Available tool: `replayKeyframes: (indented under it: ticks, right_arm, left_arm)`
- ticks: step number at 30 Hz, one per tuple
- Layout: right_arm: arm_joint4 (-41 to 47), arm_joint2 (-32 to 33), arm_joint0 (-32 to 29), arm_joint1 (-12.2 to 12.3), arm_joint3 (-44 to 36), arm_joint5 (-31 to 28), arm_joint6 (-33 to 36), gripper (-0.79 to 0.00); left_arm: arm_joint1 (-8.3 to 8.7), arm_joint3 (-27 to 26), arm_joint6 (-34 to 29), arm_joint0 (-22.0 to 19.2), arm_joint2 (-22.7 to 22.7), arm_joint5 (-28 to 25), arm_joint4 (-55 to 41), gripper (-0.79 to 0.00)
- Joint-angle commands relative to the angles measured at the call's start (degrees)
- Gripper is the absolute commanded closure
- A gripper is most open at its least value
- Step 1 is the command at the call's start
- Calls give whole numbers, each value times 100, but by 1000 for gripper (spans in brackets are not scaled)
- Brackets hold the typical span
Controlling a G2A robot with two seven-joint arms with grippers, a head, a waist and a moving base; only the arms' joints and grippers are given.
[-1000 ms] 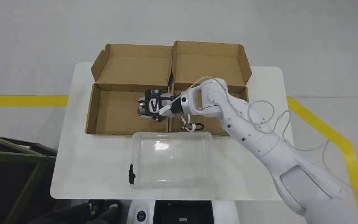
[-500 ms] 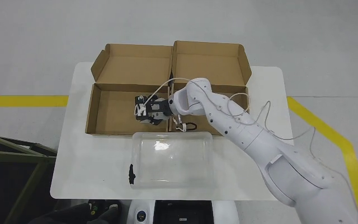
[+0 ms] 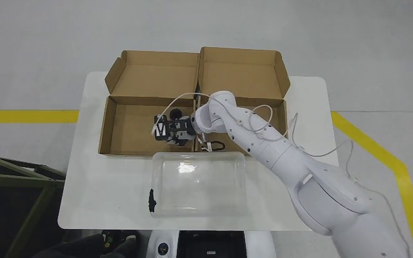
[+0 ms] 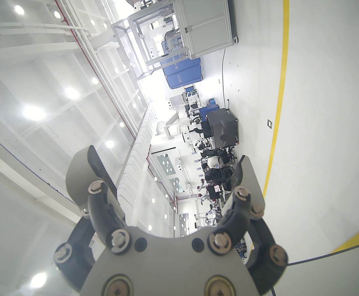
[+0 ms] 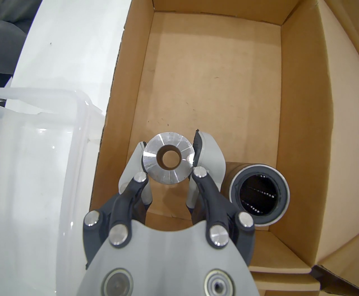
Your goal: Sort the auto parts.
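Where the top view looks down, the right gripper (image 3: 162, 128) hangs over the left cardboard box (image 3: 126, 137), behind the clear plastic bin (image 3: 199, 187). In the right wrist view its fingers are clamped on a silver metal ring (image 5: 152, 165) above the box floor, beside a cylindrical bearing (image 5: 259, 193) lying in that box. In the left wrist view the left gripper (image 4: 167, 157) points along the hall, fingers apart.

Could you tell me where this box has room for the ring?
The box floor is bare from the right gripper, holding the ring, to the far wall; it is crowded only beside the gripper, where a cylinder lies.
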Motion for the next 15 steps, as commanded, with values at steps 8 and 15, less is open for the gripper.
replayKeyframes:
  ticks: [8, 15]
  right_arm:
    - [-213, -119, 105, -238, 404, -38, 22, -25]
    - [-363, -164, 133, -376, 641, -79, -21, -111]
  left_arm:
    - [0, 0, 0, 0, 0, 0, 0, -785]
    - [0, 0, 0, 0, 0, 0, 0, -785]
